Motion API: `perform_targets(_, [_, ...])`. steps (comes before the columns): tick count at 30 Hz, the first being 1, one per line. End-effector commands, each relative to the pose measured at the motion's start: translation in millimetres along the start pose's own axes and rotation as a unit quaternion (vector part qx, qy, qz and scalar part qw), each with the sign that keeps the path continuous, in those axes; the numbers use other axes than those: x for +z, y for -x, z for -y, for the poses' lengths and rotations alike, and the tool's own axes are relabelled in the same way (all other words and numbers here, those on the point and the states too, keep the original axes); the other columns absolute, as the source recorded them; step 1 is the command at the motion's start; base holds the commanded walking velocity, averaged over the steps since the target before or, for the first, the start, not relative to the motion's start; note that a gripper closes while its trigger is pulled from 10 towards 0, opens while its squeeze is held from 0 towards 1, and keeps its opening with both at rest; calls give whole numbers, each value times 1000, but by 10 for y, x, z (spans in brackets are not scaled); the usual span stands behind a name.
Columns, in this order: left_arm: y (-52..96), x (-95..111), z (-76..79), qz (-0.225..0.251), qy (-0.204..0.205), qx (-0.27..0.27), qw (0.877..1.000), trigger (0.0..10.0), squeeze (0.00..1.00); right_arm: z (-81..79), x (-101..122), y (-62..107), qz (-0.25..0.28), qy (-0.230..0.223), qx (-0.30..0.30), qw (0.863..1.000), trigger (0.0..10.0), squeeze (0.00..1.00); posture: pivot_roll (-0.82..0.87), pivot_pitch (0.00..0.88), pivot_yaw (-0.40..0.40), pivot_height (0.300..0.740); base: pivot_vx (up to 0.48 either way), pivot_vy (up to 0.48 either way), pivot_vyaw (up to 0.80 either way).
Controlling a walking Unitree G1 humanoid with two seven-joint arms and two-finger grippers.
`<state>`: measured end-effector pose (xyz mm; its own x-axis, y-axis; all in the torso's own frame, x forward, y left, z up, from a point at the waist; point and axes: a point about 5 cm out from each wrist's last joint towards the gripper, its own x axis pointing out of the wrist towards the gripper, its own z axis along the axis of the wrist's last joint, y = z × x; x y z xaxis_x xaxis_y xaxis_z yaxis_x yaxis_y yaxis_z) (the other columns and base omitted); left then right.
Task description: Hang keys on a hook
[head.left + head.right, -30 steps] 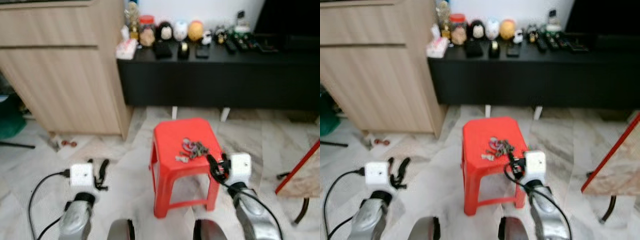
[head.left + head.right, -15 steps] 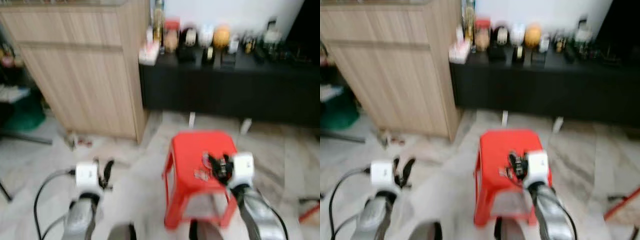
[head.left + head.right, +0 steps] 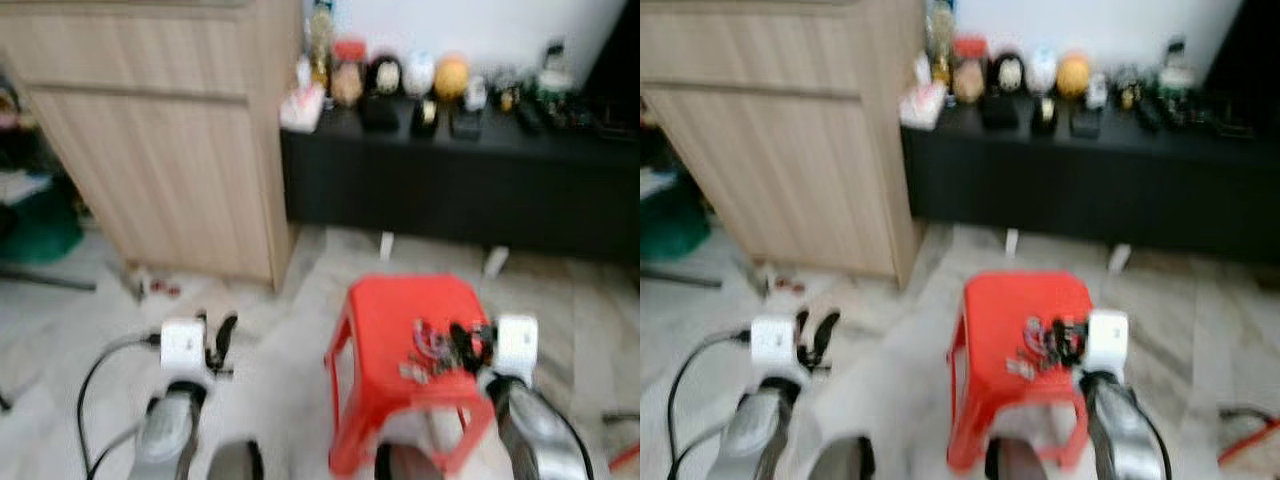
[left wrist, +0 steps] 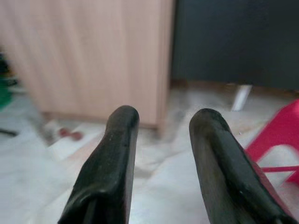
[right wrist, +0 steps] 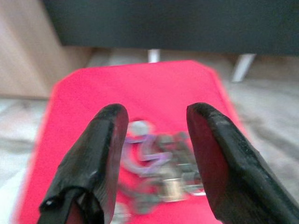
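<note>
Silver arms came up from the near edge, one on each side. The left gripper [image 3: 218, 337] hung over the pale marble floor [image 3: 270, 350], well left of the stool, and its two black fingers [image 4: 110, 158] stood apart with nothing between them. The right gripper [image 3: 465, 345] was over the right part of a red plastic stool [image 3: 385, 310]. Its fingers [image 5: 103, 149] were spread wide too, and they held nothing.

A bunch of keys [image 5: 161, 161] lay on top of the stool, near its middle. From the wrist view the keys sat just past the fingertips, in line with the gap between them. The pictures were blurry, so whether the fingers touched the keys could not be told.

Farther off on the left stood a light wooden cabinet [image 3: 160, 140]. Some small bits lay on the floor by its foot. To its right, behind the stool, ran a long black low cabinet [image 3: 450, 190] on short white legs. On top of it sat a row of small things [image 3: 400, 80], with jars, round toys and dark gadgets, too blurry to name.
</note>
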<state>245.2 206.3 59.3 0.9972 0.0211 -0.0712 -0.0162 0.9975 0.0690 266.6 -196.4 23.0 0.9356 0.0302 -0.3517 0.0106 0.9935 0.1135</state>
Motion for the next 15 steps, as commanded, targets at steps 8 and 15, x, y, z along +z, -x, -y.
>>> perform_targets(8, [-18,-14,90,-6,6,-11,1000,10000,0,84,-172,-97,-101,13,31,994,10000,0,-31,0,-41,589,0,0,0])
perform_targets(15, [-17,-2,106,-7,4,-19,1000,10000,0,16,-292,-148,-148,-8,57,987,10000,0,-33,0,-30,589,0,0,0])
